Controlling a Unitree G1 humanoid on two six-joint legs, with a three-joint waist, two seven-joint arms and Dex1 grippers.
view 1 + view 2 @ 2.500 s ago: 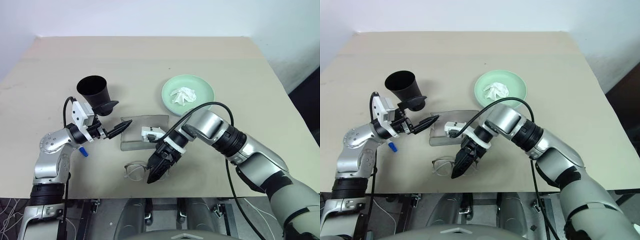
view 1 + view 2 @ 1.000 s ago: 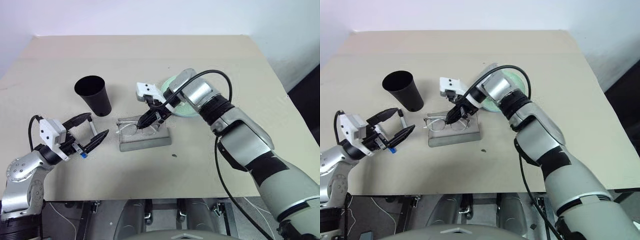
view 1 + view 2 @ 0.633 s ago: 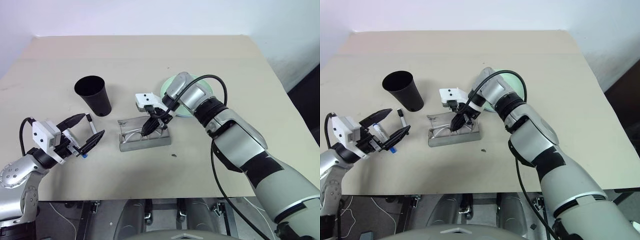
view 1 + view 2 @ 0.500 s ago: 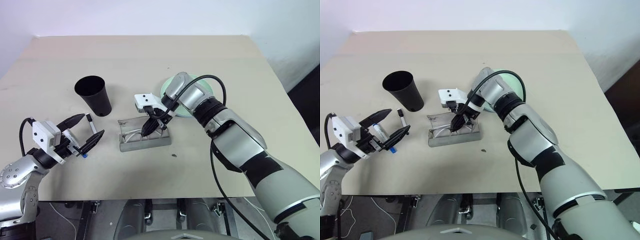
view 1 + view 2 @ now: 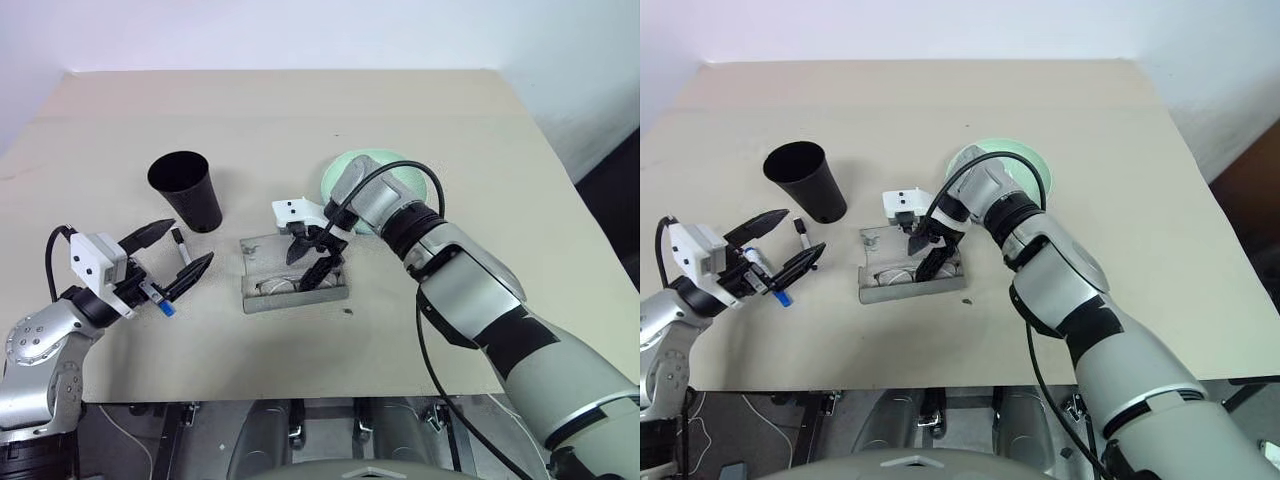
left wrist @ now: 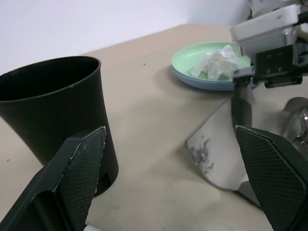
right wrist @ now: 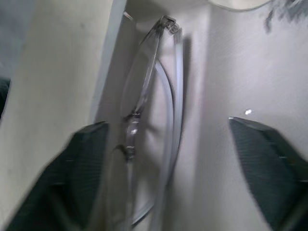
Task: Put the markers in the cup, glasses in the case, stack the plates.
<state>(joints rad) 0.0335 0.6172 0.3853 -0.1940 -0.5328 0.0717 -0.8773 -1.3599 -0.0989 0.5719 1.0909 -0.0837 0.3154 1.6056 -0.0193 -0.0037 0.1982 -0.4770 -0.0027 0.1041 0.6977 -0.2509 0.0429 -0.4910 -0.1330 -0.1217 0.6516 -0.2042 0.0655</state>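
Note:
The grey case (image 5: 336,291) lies open at the table's middle, and the clear-framed glasses (image 5: 275,287) rest inside it. My right gripper (image 5: 311,261) hangs open just over the case, its fingers (image 7: 269,159) wide apart on either side of the glasses (image 7: 144,91) and not holding them. The black cup (image 5: 186,189) stands upright to the left. My left gripper (image 5: 186,246) is open in front of the cup (image 6: 53,115). Under it lie the markers, a dark one (image 5: 179,243) and one with a blue cap (image 5: 165,308). Behind my right arm sits the pale green plate (image 5: 398,163).
A crumpled white tissue (image 6: 215,59) lies in the green plate (image 6: 187,57), and a bluish rim shows under that plate's edge. A small dark speck (image 5: 347,311) marks the table by the case. The table's back edge meets a white wall.
My right gripper carried the glasses from the table's front edge into the case, lowered them and opened. The glasses now lie loose in the case. The left gripper stayed open.

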